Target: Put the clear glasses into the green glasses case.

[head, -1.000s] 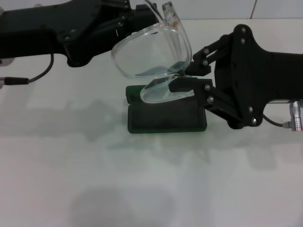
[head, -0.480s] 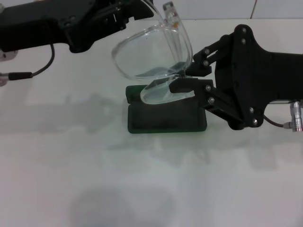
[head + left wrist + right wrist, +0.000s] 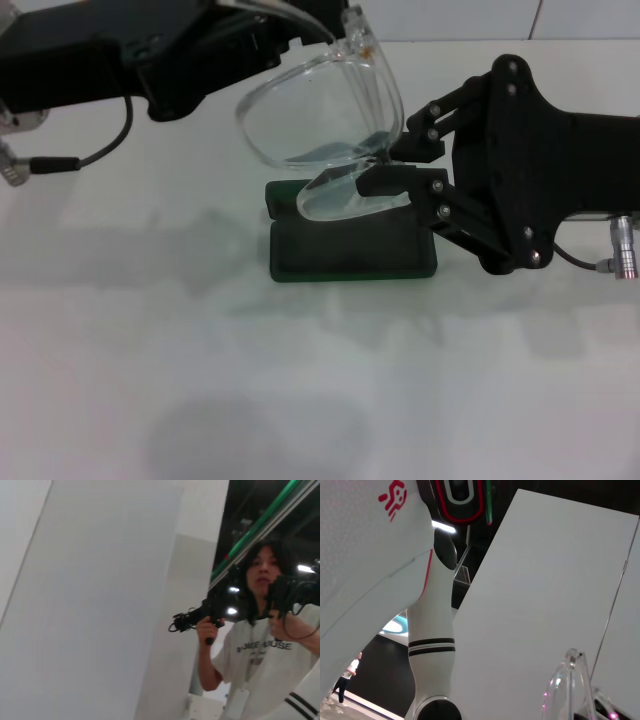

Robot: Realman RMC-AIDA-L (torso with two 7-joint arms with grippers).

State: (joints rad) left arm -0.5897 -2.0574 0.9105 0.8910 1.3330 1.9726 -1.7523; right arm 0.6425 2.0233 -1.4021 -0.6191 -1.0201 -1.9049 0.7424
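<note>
The green glasses case (image 3: 352,245) is seen lying on the white table (image 3: 300,400), near the middle. Just above and behind it, the clear glasses (image 3: 325,140) are held in the air, pinched at the bridge by the closed right gripper (image 3: 385,168) coming from the right. Near the top middle, the left gripper (image 3: 265,30) is met by a glasses arm, but its fingers cannot be made out.

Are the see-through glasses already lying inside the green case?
No. The clear glasses are held up above the green glasses case by the right tool.
</note>
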